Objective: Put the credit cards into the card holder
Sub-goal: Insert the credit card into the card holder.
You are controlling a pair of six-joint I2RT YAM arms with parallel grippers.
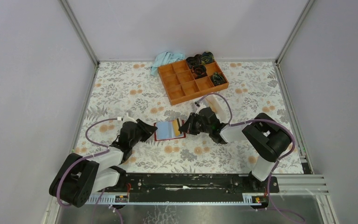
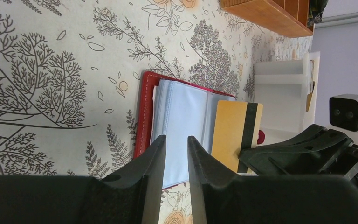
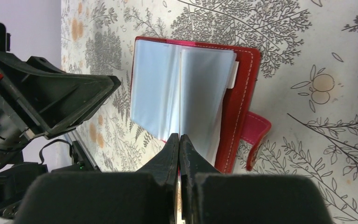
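Note:
The dark-red card holder (image 1: 161, 130) lies open on the floral table, its pale clear sleeves facing up (image 2: 182, 121) (image 3: 242, 88), its snap tab (image 3: 256, 133) off to one side. My right gripper (image 1: 185, 127) (image 3: 180, 137) is shut on a tan-gold credit card (image 2: 228, 135) with a dark stripe, whose free end rests over the sleeves. In the right wrist view the card shows only as a thin edge. My left gripper (image 1: 151, 130) (image 2: 177, 140) hovers at the holder's opposite edge. Its jaws stand a narrow gap apart, and nothing shows between them.
An orange compartment tray (image 1: 186, 86) with dark bundles in its far cells stands behind the holder. A light blue cloth (image 1: 165, 59) lies beside the tray. A whitish clear box (image 1: 214, 105) (image 2: 284, 93) stands just behind my right gripper. Grey walls close in the table.

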